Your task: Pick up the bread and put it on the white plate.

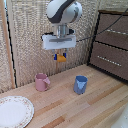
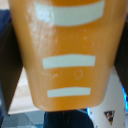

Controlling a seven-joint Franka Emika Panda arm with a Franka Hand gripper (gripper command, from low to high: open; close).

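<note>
My gripper [image 1: 60, 57] hangs high above the wooden worktable [image 1: 85, 105], with its white block body and blue-tipped fingers shut on the small orange toast [image 1: 61, 58]. In the wrist view the toast [image 2: 65, 50] fills the picture as an orange slab with pale stripes, held between the dark fingers [image 2: 7, 55]. The large white plate [image 1: 14, 111] with a speckled rim lies on the table at the exterior view's lower left, well below and to the left of the gripper.
A pink mug [image 1: 42, 82] stands below and left of the gripper, between it and the plate. A blue mug [image 1: 80, 84] stands to the right. A brown drawer cabinet [image 1: 111, 42] is at the right. A woven screen [image 1: 35, 35] backs the table.
</note>
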